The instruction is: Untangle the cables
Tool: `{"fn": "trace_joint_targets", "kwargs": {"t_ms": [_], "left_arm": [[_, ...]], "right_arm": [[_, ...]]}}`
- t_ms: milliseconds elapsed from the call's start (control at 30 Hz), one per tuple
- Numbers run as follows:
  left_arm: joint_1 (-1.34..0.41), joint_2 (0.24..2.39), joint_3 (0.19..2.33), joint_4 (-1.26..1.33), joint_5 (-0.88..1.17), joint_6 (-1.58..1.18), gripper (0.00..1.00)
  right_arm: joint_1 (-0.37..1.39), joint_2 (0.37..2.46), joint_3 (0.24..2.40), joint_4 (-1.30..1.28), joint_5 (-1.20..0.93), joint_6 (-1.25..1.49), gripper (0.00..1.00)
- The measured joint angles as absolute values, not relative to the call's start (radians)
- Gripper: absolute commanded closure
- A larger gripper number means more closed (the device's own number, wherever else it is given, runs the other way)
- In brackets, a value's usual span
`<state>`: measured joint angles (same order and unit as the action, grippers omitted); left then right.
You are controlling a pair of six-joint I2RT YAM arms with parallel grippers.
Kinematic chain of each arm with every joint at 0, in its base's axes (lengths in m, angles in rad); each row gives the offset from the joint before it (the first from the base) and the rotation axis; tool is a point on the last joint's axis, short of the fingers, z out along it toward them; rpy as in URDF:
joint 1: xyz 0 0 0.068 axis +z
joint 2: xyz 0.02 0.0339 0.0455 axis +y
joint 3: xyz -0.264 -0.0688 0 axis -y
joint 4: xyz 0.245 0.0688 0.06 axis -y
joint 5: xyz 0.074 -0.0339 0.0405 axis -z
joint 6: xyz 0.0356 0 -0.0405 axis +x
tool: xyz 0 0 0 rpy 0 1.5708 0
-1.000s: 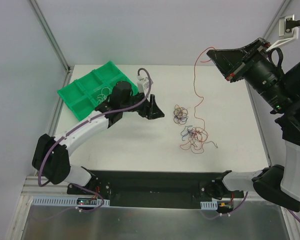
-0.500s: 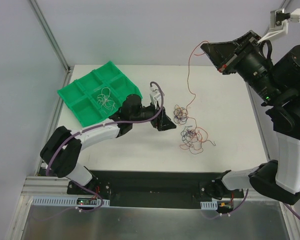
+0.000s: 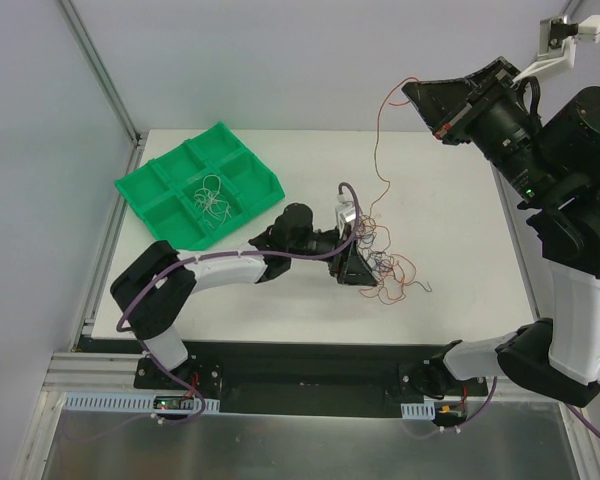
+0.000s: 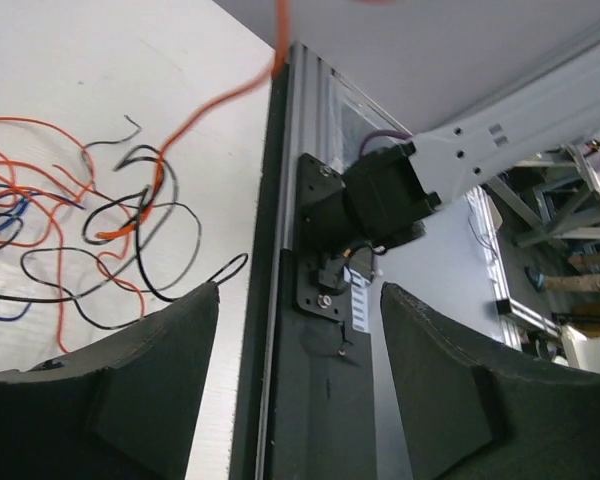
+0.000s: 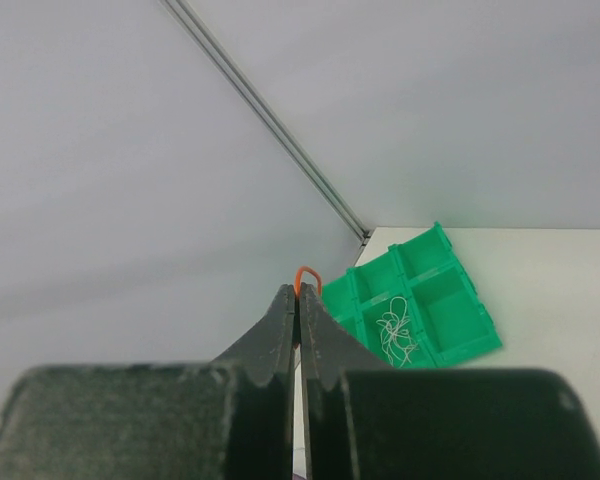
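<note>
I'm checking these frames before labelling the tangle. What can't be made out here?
- Top view: the left gripper covers part of the tangle; which strands cross is too fine to tell.
- Left wrist view: the tangle runs off the left edge and behind a finger; the lifted orange wire is blurred.
- Right wrist view: the shut right gripper hides all the orange wire but a small loop.

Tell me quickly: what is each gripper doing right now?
Left gripper: open, nothing between its fingers, at the edge of the tangled cables.
Right gripper: shut on an orange cable, raised above the table.
</note>
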<state>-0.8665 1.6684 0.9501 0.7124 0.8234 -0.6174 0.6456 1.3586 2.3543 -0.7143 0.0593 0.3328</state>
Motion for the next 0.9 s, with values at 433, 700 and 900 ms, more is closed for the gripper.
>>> {"fn": "trace_joint_targets", "kwargs": {"t_ms": [433,700,900], "left_arm": [[-0.869,1.810,1.111,0.545,0.667,-0.573,0.46],[-0.869,1.858,1.168,0.532,0.654,-0.591,0.81],[-0.869,1.860,1.155,0.523,0.654,-0.567,0.75]], "right_arm": [[0.645,1.359,2.354,-0.711,0.064,0.332,1.00],[0.635,1.358,2.354,-0.712,0.064,0.332,1.00],[0.633,1.357,2.369,-0.715,0.072,0.324,1.00]]}}
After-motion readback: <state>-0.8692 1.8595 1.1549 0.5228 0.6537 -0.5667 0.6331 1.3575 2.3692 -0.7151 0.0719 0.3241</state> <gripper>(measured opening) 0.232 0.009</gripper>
